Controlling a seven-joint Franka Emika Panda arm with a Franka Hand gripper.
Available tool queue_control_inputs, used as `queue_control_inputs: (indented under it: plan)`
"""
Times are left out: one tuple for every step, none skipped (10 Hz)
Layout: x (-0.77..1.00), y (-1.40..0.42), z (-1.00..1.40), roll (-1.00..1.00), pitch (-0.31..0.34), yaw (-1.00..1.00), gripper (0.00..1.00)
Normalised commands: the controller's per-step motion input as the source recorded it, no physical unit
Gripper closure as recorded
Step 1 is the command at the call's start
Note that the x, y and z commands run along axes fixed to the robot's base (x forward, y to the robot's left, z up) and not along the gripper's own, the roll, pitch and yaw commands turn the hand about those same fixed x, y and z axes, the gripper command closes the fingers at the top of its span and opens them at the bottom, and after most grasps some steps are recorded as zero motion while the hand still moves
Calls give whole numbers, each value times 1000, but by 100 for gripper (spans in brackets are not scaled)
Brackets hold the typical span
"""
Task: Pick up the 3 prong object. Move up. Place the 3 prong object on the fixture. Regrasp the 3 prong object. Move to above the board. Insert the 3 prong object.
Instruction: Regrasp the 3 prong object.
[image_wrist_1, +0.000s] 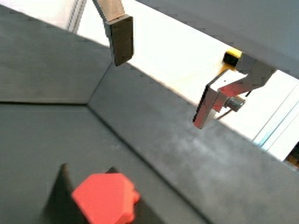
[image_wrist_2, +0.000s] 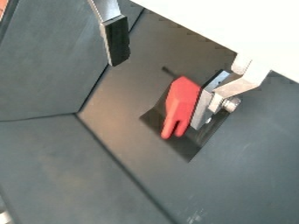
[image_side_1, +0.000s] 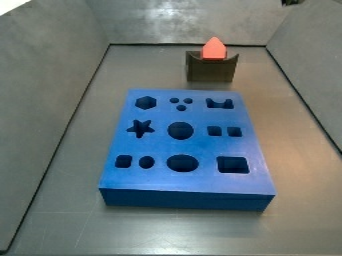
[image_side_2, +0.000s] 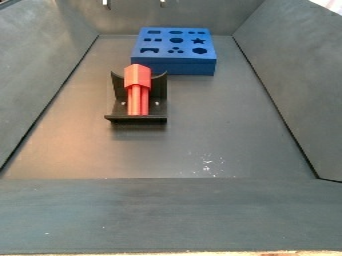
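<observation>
Right now the 3 prong object (image_side_2: 135, 86) lies tilted in the notch of the fixture (image_side_2: 135, 112), well apart from the board (image_side_1: 185, 146), and my fingers (image_wrist_2: 115, 39) are spread wide with nothing between them. In both wrist views I look down on the piece from above, so I judge I am set to regrasp it. In the second side view only the tips of my fingers show at the top edge, so my height above the piece is hard to judge.

To do this well, I should centre the red piece between the pads before descending, then come straight down so neither plate clips the fixture's raised sides. I would close on the upper body of the piece, not its lobed end, and squeeze evenly so it stays steady. A tilted hold would likely spoil the later insertion into its cutout.
</observation>
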Motion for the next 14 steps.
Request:
queue_control_inputs:
  plan:
    - [113, -50, -23, 706, 155, 153, 0]
    - [111, -53, -25, 525, 139, 169, 0]
    - [110, -46, -20, 302, 116, 186, 0]
    - [99, -35, -12, 209, 90, 191, 0]
    - [36, 70, -1000, 175, 77, 164, 0]
    - [38, 69, -1000, 170, 66, 165, 0]
    - [52, 62, -1000, 158, 25, 158, 0]
    - [61, 55, -1000, 135, 0, 149, 0]
    - [72, 51, -1000, 109, -20, 136, 0]
    - [85, 46, -1000, 87, -47, 113, 0]
    - [95, 42, -1000, 77, -65, 93, 0]
    - [100, 38, -1000, 76, -77, 74, 0]
    - [110, 32, -1000, 72, -78, 53, 0]
    - [124, 28, -1000, 70, -70, 29, 0]
